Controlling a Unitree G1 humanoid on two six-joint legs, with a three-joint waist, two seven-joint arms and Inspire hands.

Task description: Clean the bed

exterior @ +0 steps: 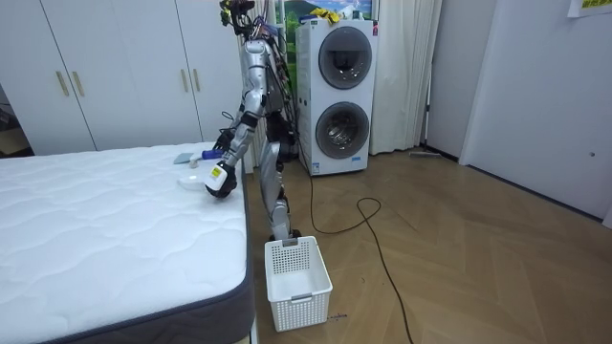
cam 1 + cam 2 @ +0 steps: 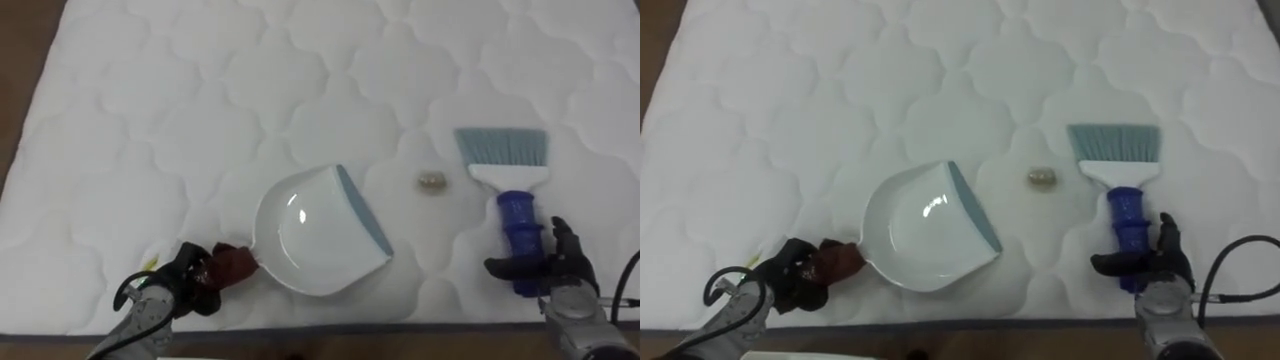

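Note:
A white dustpan (image 2: 315, 235) with a grey-blue lip lies on the white quilted mattress (image 2: 200, 120), its mouth facing right. My left hand (image 2: 185, 282) is shut on its reddish-brown handle (image 2: 235, 262) near the bed's front edge. To the right lies a brush (image 2: 515, 215) with a blue handle and pale blue bristles that point away from me. My right hand (image 2: 555, 262) is open round the near end of that handle. Between dustpan and brush sits a small tan crumb (image 2: 432, 181).
A small yellow-green label is on my left hand. In the room view I stand bent over the bed's edge. A white laundry basket (image 1: 298, 277) stands on the wooden floor by the bed corner, with stacked washing machines (image 1: 339, 96) behind me.

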